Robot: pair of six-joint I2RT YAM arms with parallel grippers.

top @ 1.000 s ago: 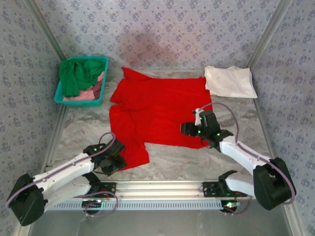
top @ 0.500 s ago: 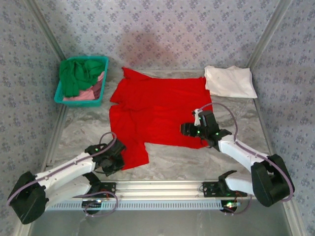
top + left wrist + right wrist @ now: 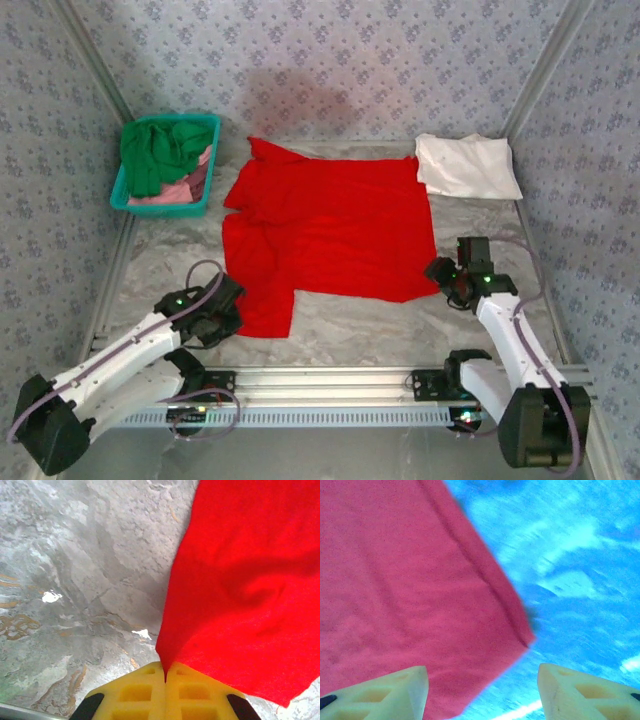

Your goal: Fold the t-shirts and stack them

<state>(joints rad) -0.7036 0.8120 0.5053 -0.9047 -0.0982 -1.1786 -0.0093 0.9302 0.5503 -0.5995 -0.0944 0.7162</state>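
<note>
Red t-shirt (image 3: 330, 225) corner in clamped left claw (image 3: 165, 674); right claw (image 3: 482, 682) spread above hem.

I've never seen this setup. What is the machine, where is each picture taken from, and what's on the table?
These are two robot arms bolted at the table's near edge, the left arm and the right arm, each ending in two fingers. The wide picture looks down from above and behind them; the other two come from cameras on the wrists. A red t-shirt lies spread on the table, a white t-shirt sits at the far right, and a teal basket at the far left holds green cloth and pink cloth. The left fingers are shut on the red shirt's near corner. The right fingers are open, at its other near corner, holding nothing.
</note>
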